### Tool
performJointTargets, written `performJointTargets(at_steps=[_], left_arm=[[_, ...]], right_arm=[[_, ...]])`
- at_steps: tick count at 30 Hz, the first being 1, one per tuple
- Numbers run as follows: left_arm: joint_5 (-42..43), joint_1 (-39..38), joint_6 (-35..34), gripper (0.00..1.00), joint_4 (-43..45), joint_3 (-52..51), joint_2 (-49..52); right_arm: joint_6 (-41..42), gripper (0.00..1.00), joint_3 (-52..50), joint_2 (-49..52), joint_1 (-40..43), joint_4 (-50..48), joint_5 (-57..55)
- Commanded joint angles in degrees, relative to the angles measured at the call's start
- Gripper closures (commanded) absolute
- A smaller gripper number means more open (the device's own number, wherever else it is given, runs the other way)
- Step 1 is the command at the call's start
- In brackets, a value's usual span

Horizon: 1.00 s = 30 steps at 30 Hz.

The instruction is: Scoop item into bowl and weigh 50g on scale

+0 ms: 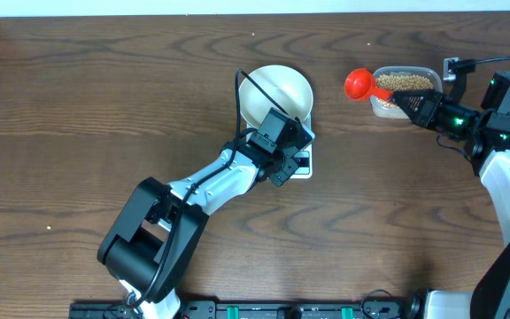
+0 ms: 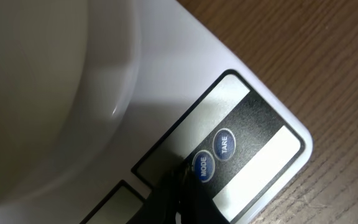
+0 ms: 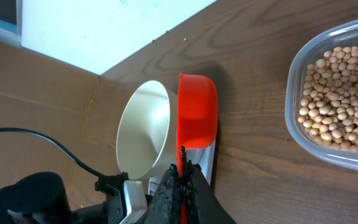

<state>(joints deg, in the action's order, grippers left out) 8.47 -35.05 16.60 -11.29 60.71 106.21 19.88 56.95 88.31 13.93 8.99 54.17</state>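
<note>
The white bowl [image 1: 277, 93] stands on the white scale [image 1: 303, 166] at mid table; it looks empty. My left gripper [image 1: 283, 152] is shut and empty, its tip [image 2: 182, 182] resting by the blue MODE button [image 2: 202, 166], next to the TARE button [image 2: 224, 144]. The bowl's wall [image 2: 42, 93] fills the upper left of the left wrist view. My right gripper [image 1: 417, 106] is shut on the handle of a red scoop [image 1: 359, 84], held between the bowl and the tub; the grip [image 3: 182, 177] and scoop [image 3: 196, 112] show in the right wrist view. The beans [image 1: 405, 81] lie in the tub.
A clear plastic tub [image 1: 381, 106] holding the beans sits at the back right, also in the right wrist view [image 3: 294, 134]. A black cable [image 1: 253, 89] arcs over the bowl. The dark wood table [image 1: 104, 106] runs left of the scale.
</note>
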Motion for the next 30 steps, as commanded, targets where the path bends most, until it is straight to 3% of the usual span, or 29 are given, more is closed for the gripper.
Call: performJointTargets(at_steps=[1, 30], left_arm=[[0.15, -0.17, 0.76, 0.93, 0.09, -1.22, 1.81], [1.97, 1.95, -1.6, 0.93, 0.7, -1.25, 4.55]], right_arm=[[-1.73, 0.99, 0.7, -0.68, 0.39, 0.52, 0.2], [-2.4, 0.99, 0.7, -0.68, 0.39, 1.14, 0.17]])
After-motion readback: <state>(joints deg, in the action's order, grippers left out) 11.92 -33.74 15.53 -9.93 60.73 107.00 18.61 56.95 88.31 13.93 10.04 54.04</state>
